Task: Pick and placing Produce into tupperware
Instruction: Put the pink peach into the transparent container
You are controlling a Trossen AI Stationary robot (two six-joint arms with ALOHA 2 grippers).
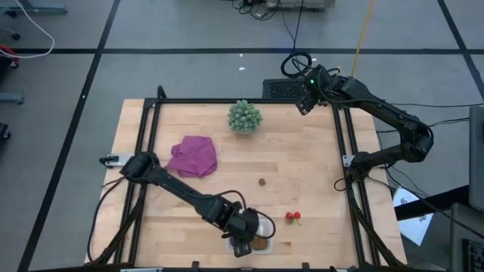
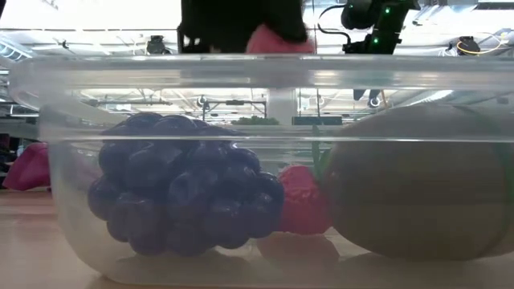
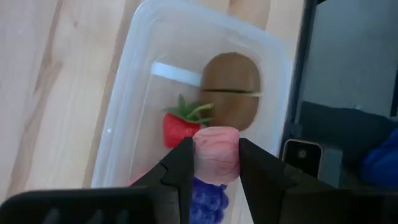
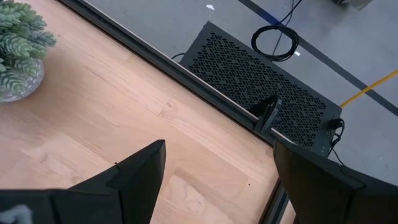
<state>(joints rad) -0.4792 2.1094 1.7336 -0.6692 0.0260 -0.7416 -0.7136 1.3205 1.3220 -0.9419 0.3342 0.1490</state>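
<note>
Clear plastic tupperware point(image 3: 134, 93) at the near edge of the wooden worktop point(image 1: 302, 174), already containing a brown kiwi point(image 3: 232, 91), a red strawberry point(image 3: 181, 126) and a dark purple grape cluster point(image 2: 181, 193). Directly above the tub, left hand point(image 3: 216, 155) clamped on a pink berry piece point(image 3: 216, 154), the piece held between the two dark fingers point(image 3: 180, 167) over the gap beside the strawberry and the kiwi. Further out on the bare wood, a small red berry pair point(image 1: 293, 217) just beside the tub and a tiny brown piece point(image 1: 262, 181) toward the centre, both not yet collected. Beyond these, a magenta cloth point(image 1: 193, 156) and a pale green bushy ball point(image 1: 245, 117), neither part of the load. Right hand point(image 4: 217, 180) idle at the far right corner of the frame, fingers apart, nothing between them. Step in hand, by judgement: release of the pink piece into the tub. Best done by lowering until just inside the rim, keeping clear of the tub walls, then parting the fingers slowly so as not to flick the piece out or shove the light tub off the edge.
</note>
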